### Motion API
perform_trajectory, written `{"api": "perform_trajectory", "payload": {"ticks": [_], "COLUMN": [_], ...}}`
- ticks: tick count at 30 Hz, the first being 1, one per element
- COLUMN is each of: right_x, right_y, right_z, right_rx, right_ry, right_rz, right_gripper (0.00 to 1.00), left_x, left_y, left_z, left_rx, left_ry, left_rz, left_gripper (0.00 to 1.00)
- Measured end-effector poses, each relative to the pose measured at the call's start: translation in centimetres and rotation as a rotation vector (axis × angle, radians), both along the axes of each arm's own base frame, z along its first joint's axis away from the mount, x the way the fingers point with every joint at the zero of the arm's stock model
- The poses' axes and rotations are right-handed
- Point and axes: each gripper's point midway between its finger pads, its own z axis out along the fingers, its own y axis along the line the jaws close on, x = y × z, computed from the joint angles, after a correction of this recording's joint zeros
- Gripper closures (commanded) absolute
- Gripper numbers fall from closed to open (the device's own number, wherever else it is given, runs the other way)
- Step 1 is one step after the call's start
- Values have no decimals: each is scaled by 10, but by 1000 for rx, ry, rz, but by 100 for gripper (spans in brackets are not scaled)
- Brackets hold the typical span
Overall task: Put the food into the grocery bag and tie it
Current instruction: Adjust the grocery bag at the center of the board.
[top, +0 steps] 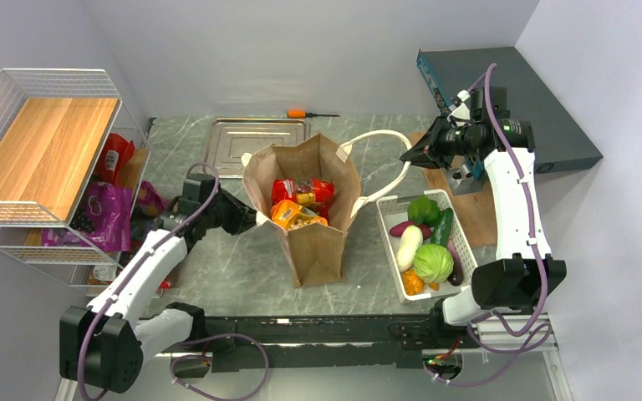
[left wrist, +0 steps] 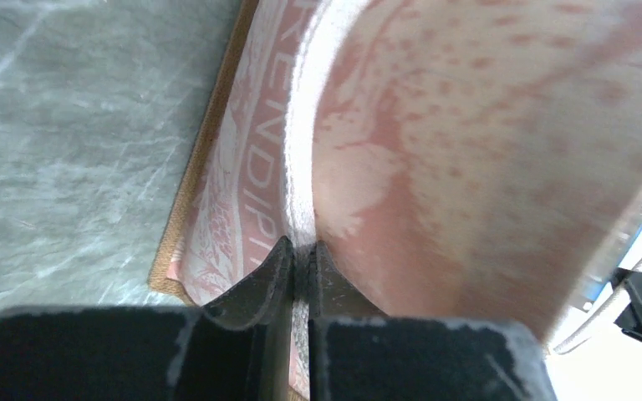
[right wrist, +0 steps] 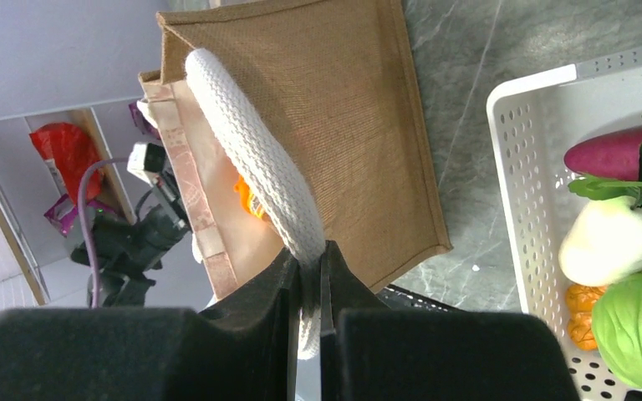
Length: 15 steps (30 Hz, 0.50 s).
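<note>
The brown grocery bag [top: 313,242] stands open mid-table with red and orange snack packets [top: 301,200] inside. My left gripper [top: 255,219] is at the bag's left rim. In the left wrist view it [left wrist: 301,251] is shut on the white handle strap [left wrist: 301,142] against the printed bag wall [left wrist: 468,125]. My right gripper [top: 405,157] is raised right of the bag. It [right wrist: 308,263] is shut on the other white loop handle [right wrist: 259,159] and holds it out taut. A light green vegetable [top: 433,261] and an orange knobbly piece [top: 412,282] lie in the white basket [top: 389,242]. I see no red chili.
The basket right of the bag also holds a white, a purple and dark green vegetables. A metal tray [top: 255,138] and a screwdriver [top: 308,113] lie at the back. A wire shelf [top: 42,142] with packets stands at left. A dark box [top: 510,92] is at back right.
</note>
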Motion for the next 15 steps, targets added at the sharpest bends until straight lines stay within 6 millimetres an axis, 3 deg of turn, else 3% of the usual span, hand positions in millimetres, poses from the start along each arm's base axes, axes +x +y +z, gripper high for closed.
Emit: {"api": "perform_trajectory", "payload": {"ticks": [5,15], "right_x": [2,8], "right_y": [3,11], "right_z": [9,27], "right_rx": [17,85], "right_ry": [-26,-75], "right_rz": [7,20], "right_gripper": [100,100], "left_x": [5,4], "left_y": [16,66], "left_z": [39,131], "left_rx": [127,433], "left_ry": [-60,-268], "left_rz": [0,26], "left_gripper": [100,100]}}
